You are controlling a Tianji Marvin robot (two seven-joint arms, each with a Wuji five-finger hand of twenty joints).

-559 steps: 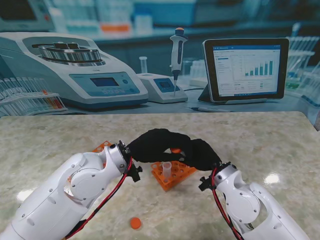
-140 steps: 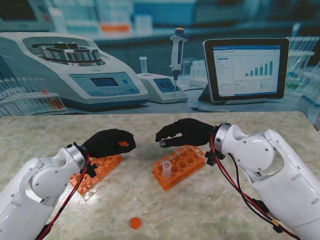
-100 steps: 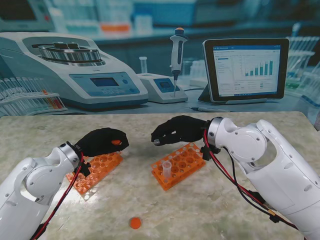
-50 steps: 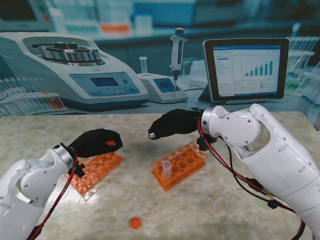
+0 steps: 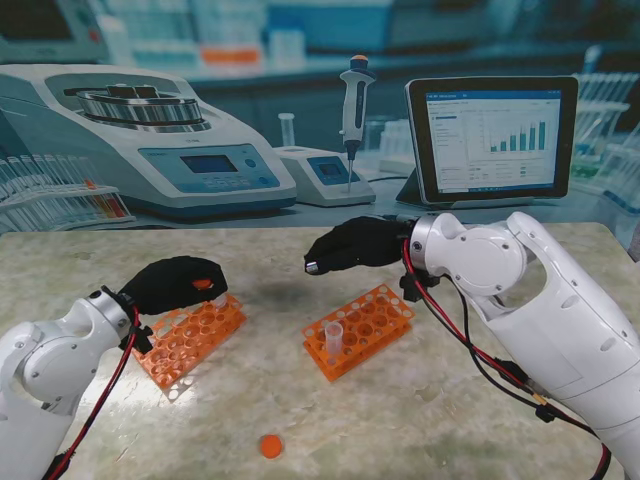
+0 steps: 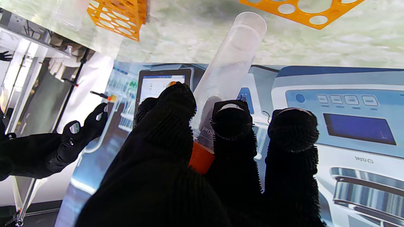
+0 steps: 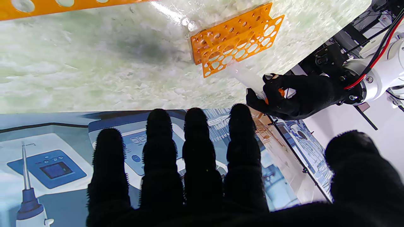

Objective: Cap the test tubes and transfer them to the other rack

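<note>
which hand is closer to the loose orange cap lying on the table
Left. The left hand is left of and farther from me than the orange cap; the right hand is farther off, beyond the right rack.

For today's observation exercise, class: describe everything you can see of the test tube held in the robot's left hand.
The test tube is clear, slightly frosted plastic with a rounded closed end and faint printed marking near the top. An orange cap closes it. The left hand grips it at the capped end, black gloved fingers pressed around it. Its rounded end points toward the table, above the left orange rack, not yet seated in any hole. It looks empty.
</note>
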